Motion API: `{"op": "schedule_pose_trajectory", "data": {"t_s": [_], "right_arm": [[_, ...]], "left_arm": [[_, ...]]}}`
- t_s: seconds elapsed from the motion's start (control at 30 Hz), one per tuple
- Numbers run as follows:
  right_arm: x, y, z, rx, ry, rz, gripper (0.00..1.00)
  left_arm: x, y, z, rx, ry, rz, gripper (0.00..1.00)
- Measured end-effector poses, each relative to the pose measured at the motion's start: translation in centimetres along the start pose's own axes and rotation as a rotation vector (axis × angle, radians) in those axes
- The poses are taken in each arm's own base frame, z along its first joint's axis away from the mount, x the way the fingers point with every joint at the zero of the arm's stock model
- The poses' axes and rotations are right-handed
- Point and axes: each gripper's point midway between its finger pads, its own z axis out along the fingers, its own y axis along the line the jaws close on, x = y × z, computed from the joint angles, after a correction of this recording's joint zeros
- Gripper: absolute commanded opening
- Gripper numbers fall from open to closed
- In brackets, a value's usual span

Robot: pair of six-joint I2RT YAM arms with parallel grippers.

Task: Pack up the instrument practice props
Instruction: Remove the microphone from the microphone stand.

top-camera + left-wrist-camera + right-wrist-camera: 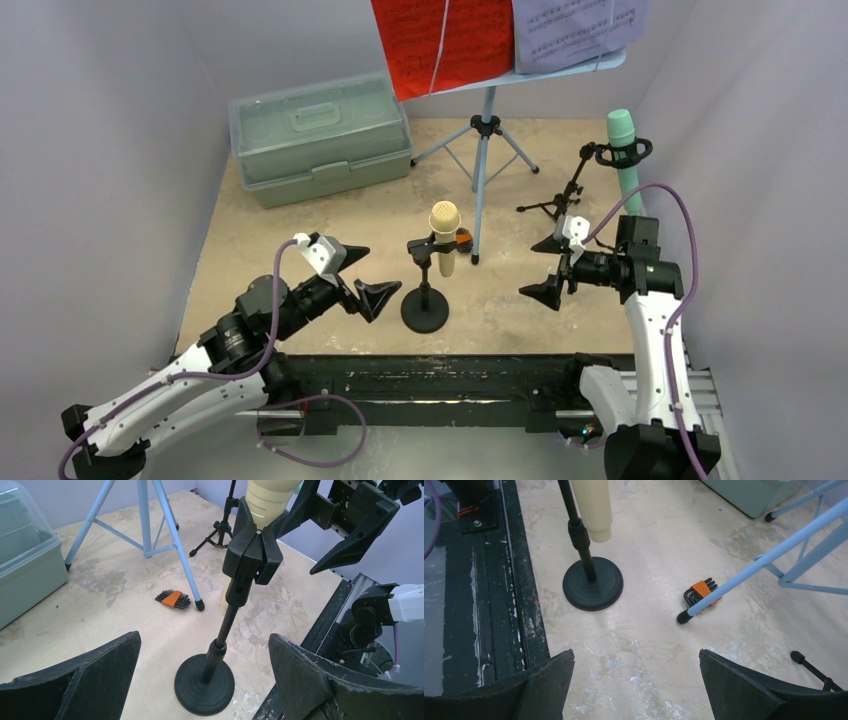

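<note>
A tan microphone stands clipped in a black round-base holder at the table's front middle. My left gripper is open just left of that holder; in the left wrist view its jaws flank the holder's base without touching. My right gripper is open and empty to the right of the holder, over bare table. A teal microphone sits in a ring-top tripod holder at the back right. The light-blue music rack carries a red sheet and a purple sheet.
A pale green plastic case with its lid shut stands at the back left. An orange-and-black hex key set lies beside a rack leg. A black rail runs along the near edge. Grey walls enclose the table.
</note>
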Motion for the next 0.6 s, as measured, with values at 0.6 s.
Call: {"op": "schedule_pose_trajectory", "data": {"t_s": [0.6], "right_arm": [[-3.7,1.6,-0.7,-0.127,0.111,-0.204,0.99]], "left_arm": [[-0.2,0.3,0.1,-0.019,-0.009,0.000,1.00]]}}
